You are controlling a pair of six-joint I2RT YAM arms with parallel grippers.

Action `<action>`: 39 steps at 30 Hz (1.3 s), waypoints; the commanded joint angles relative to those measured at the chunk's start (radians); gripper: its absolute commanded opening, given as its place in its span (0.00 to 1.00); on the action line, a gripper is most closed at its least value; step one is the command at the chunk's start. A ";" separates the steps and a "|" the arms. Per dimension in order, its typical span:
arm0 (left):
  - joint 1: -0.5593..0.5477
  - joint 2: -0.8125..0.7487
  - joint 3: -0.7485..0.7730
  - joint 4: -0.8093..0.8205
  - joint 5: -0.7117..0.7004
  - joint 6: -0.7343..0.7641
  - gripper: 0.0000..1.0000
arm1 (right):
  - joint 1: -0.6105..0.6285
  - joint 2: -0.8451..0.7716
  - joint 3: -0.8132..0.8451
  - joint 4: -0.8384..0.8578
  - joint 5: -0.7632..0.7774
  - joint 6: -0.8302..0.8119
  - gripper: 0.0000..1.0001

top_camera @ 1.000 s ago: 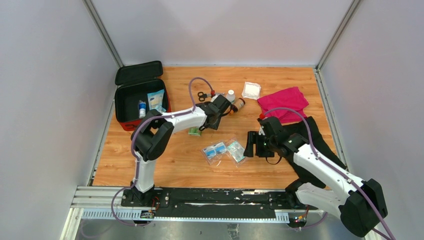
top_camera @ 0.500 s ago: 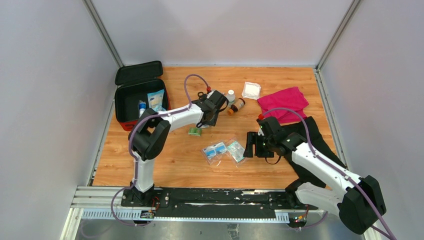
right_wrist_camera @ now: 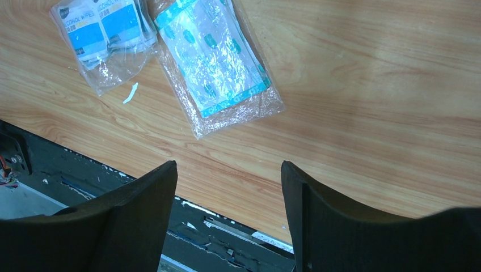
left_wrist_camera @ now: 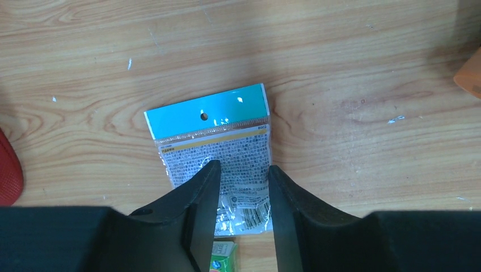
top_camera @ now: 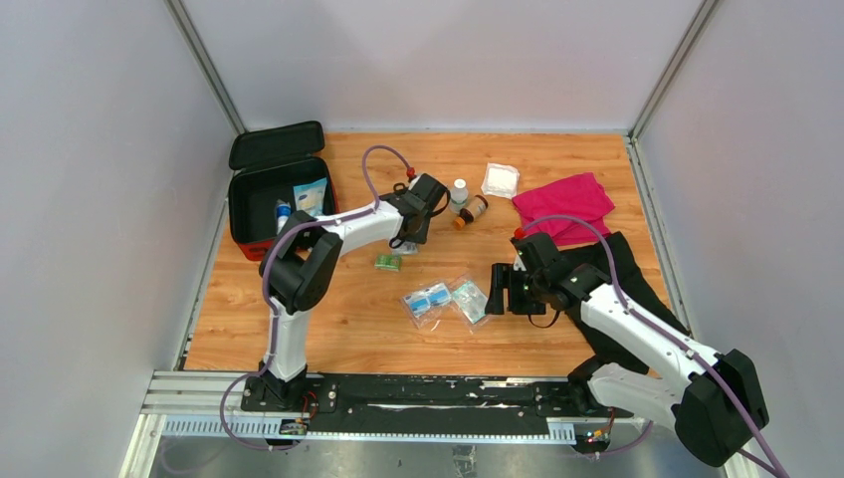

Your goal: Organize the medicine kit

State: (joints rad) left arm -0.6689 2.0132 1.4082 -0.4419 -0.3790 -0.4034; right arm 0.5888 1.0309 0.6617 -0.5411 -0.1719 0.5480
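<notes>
At ten o'clock on the desk (top_camera: 328, 319): medicine kit (top_camera: 277, 145), red zip case, lid thrown back, black lining showing, a few items lodged inside.

Just toward twelve o'clock from desk centre: left gripper (left_wrist_camera: 241, 170), jaws narrow, set astride a flat sachet (left_wrist_camera: 215, 150) with a teal header and a punched hang-hole. The sachet lies flat on the wood. Whether the fingertips actually bite it, I cannot tell. A small green box (left_wrist_camera: 222, 255) sits at six o'clock of it, at or just beside its near edge.

At four o'clock: right gripper (right_wrist_camera: 227, 170), jaws wide, holding nothing, poised over bare wood. A clear pack of plasters (right_wrist_camera: 218, 62) and a pack of alcohol wipes (right_wrist_camera: 102, 34) lie beside it, toward nine o'clock.

Handling note, by my reckoning: the step in hand is picking up the sachet for the kit. Thin film offers little to pinch, so press the tips down firmly and close on the printed lower body to pucker it. Keep off the green box. Lift straight up before swinging toward ten o'clock. A slack hold would likely let it slide free.
</notes>
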 commanded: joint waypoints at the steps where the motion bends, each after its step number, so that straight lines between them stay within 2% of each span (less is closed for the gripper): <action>1: 0.002 0.015 -0.013 0.007 0.024 -0.014 0.40 | 0.008 -0.011 -0.002 -0.026 0.004 -0.017 0.72; 17: 0.002 -0.121 -0.075 -0.018 -0.003 -0.003 0.00 | 0.009 0.007 -0.007 -0.017 0.004 -0.007 0.72; 28: 0.021 -0.251 -0.039 -0.074 -0.027 0.072 0.00 | 0.009 0.019 -0.010 -0.005 0.000 -0.006 0.72; 33: 0.113 -0.320 -0.008 -0.115 -0.039 0.115 0.00 | 0.009 0.013 -0.016 -0.003 0.000 -0.006 0.72; 39: 0.300 -0.402 -0.003 -0.150 -0.011 0.132 0.00 | 0.009 0.003 -0.026 -0.002 -0.002 -0.008 0.72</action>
State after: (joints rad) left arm -0.4637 1.6783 1.3838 -0.5499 -0.3874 -0.3016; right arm 0.5888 1.0462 0.6609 -0.5385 -0.1741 0.5480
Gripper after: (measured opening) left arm 0.011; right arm 0.718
